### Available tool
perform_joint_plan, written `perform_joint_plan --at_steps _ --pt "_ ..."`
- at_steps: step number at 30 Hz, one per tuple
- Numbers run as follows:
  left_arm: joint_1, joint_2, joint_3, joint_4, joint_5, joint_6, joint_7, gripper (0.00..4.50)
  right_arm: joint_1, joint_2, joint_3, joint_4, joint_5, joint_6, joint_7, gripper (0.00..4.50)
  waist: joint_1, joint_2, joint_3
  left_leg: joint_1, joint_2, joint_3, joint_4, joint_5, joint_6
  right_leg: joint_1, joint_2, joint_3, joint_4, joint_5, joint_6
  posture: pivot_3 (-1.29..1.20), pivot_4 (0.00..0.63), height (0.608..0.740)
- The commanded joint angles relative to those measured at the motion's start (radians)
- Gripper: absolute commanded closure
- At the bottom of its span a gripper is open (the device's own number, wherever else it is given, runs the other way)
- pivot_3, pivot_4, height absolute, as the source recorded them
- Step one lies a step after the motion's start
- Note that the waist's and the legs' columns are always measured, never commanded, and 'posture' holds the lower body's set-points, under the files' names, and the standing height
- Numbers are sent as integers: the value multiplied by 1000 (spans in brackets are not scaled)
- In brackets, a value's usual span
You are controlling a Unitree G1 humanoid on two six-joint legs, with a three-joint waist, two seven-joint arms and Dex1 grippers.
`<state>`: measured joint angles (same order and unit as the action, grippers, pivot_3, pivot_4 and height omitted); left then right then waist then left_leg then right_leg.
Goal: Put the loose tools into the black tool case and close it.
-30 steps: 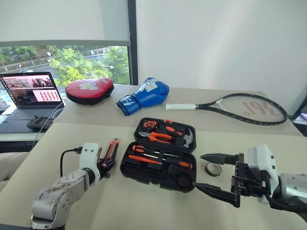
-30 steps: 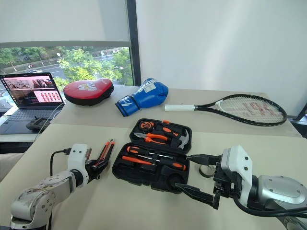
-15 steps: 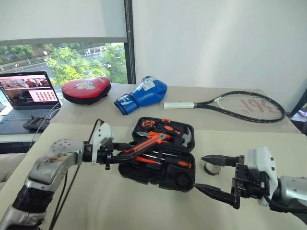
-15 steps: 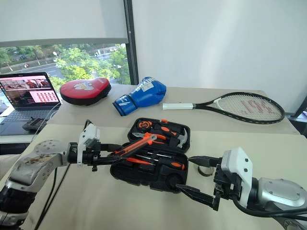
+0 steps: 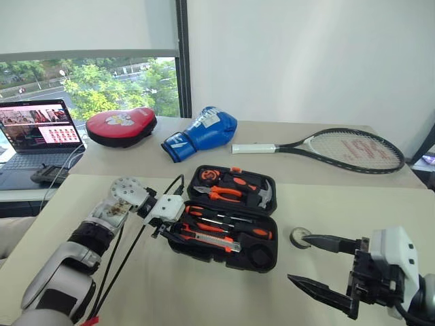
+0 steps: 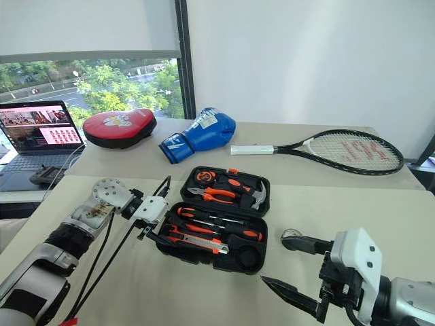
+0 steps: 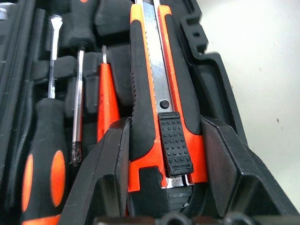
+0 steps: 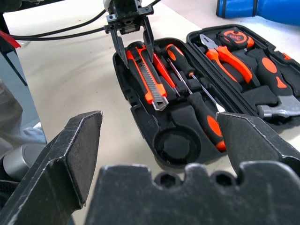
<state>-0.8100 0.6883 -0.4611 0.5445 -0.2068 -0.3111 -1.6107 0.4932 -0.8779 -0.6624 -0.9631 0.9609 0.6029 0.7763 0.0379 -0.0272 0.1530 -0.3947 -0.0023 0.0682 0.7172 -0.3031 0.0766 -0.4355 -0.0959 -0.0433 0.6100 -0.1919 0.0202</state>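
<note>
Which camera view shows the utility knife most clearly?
The left wrist view: the utility knife is close, lying in the tool case between the left hand fingers. The right wrist view shows it whole; the eye views show it small.

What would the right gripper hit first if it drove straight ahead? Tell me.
Probably the tool case: the right gripper, jaws wide open, points at its near end, at the empty round slot. It may be high enough to pass above; depth is unclear.
</note>
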Motion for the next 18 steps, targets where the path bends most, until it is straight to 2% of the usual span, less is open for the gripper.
perform_joint_plan --at_steps 1,5,7,8,11,14,16,18 --pt "-33 -10 -22 18 0 -40 -4 2731 5 -3 -50 -16 13 -19 16 0 0 0 0 0 0 0 0 0 0 0 0 0 0 0 0 0 150 740" --pt "-20 -9 -29 7 16 -13 -4 2731 3 -3 -54 -11 8 -19 20 0 0 0 0 0 0 0 2 0 0 0 0 0 1 0 1 0 150 740" --pt "-10 4 -34 -27 -6 24 -4 1720 0 -3 -52 -11 9 -18 19 0 0 0 0 0 0 0 2 0 0 0 0 0 1 0 1 0 150 740" --pt "-6 6 -29 -44 -17 43 -4 1498 -2 -3 -51 -12 9 -18 18 0 0 0 0 0 0 0 2 0 0 0 0 0 1 0 1 0 150 740" --pt "9 29 22 -145 -113 209 -4 393 -3 -3 -47 -12 6 -18 19 0 -1 0 0 0 0 0 3 0 1 0 0 1 1 0 1 0 150 740" --pt "12 84 104 -272 -315 531 -4 393 -7 -3 -41 -9 1 -19 19 0 -6 -1 1 -1 1 0 3 0 0 0 1 1 1 0 1 0 150 740" --pt "-1 78 174 -300 -408 751 35 939 -16 -5 -30 -5 -6 -20 17 0 -10 -1 1 -1 2 -1 4 0 0 -1 1 1 2 0 2 0 150 740" --pt "11 55 218 -323 -434 837 93 1573 -24 -6 -21 -2 -9 -20 14 0 -9 -1 1 -1 2 -1 5 0 0 0 1 1 3 -1 2 0 150 740"
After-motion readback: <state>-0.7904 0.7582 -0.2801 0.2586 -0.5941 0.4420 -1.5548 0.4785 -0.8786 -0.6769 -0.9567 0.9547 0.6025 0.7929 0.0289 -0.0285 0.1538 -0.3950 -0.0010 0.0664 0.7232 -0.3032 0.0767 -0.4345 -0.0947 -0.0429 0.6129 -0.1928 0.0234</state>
